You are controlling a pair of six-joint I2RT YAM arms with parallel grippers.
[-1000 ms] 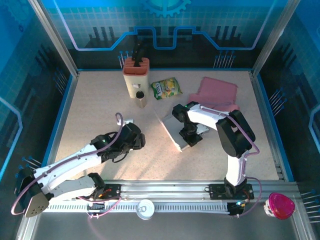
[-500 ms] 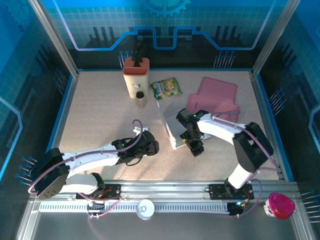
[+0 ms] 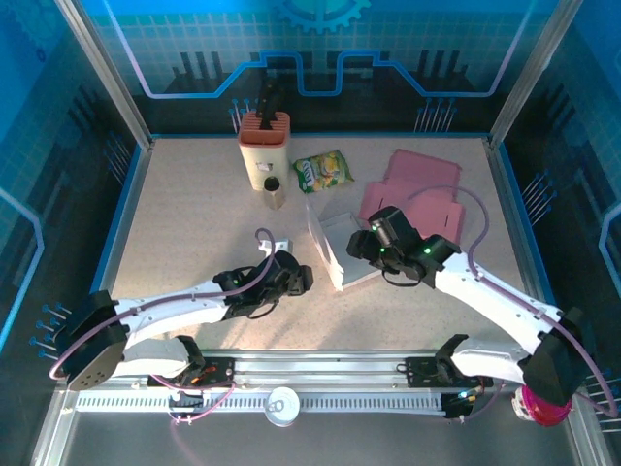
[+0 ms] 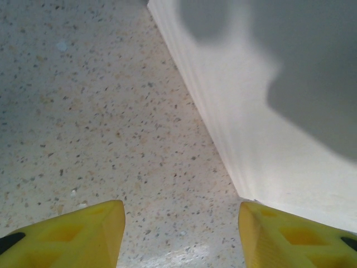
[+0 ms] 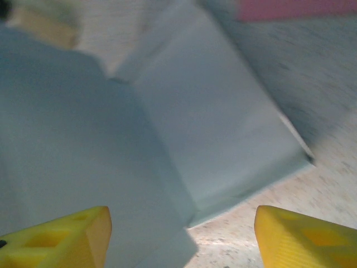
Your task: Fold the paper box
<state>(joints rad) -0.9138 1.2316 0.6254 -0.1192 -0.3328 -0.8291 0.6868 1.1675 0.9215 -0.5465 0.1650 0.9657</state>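
Left gripper half open, empty, just beside paper box mid-worktop | right gripper wide open, holding nothing, over it | I'd brace the raised flap, crease slowly imo

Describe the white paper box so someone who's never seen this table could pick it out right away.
On the speckled table, look at the middle, just toward the near edge from the green snack bag. The white paper box lies there with one side flap standing up. Unlike the flat pink sheet to its right, it is white.
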